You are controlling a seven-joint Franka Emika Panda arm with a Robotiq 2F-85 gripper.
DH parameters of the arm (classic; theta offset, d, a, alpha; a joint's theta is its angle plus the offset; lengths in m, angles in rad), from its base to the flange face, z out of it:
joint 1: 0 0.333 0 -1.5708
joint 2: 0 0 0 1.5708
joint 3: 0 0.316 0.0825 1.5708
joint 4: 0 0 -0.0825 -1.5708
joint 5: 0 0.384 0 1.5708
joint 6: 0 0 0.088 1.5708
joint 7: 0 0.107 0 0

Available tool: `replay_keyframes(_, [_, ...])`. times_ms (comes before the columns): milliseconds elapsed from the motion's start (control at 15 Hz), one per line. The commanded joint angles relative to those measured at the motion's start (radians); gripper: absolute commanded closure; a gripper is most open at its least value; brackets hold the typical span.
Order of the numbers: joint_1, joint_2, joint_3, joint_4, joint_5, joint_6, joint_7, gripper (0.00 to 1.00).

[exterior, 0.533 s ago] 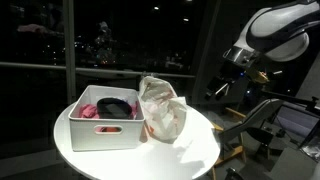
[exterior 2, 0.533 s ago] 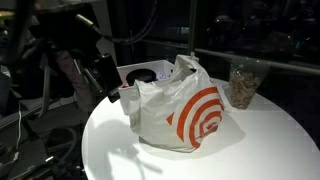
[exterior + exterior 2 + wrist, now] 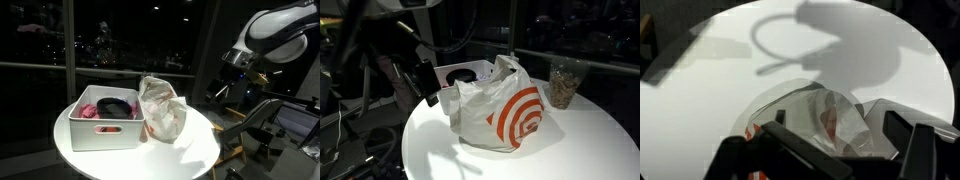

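My tool (image 3: 830, 148) is cut off by the wrist view's lower edge, and its dark fingers (image 3: 780, 157) cover part of the bag (image 3: 825, 112) just beneath it. In an exterior view that bag hides most of the bin (image 3: 460, 73) beyond it. The pink and black things (image 3: 108, 108) in the bin are too dim to name.

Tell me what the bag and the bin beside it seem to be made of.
Bag: thin plastic film, white with red printed rings, slightly glossy; it crumples into soft folds. Bin: probably rigid plastic, matte white; smooth, straight walls.
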Motion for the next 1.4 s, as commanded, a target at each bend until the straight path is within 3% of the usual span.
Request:
replay_keyframes(0, [0.031, 0.092, 0.017, 0.037, 0.031, -0.001, -0.001, 0.0])
replay_keyframes(400, [0.169, 0.36, 0.187, 0.256, 0.049, 0.094, 0.049, 0.0])
replay_keyframes(533, [0.181, 0.446, 0.248, 0.336, 0.034, 0.177, 0.102, 0.0])
replay_keyframes(800, [0.169, 0.646, 0.341, 0.544, -0.067, 0.235, 0.212, 0.0])
replay_keyframes(1000, [0.178, 0.79, 0.361, 0.672, -0.18, 0.276, 0.295, 0.0])
replay_keyframes(1200, [0.209, 0.929, 0.337, 0.802, -0.307, 0.285, 0.362, 0.0])
replay_keyframes(1333, [0.225, 1.013, 0.321, 0.87, -0.32, 0.277, 0.374, 0.0])
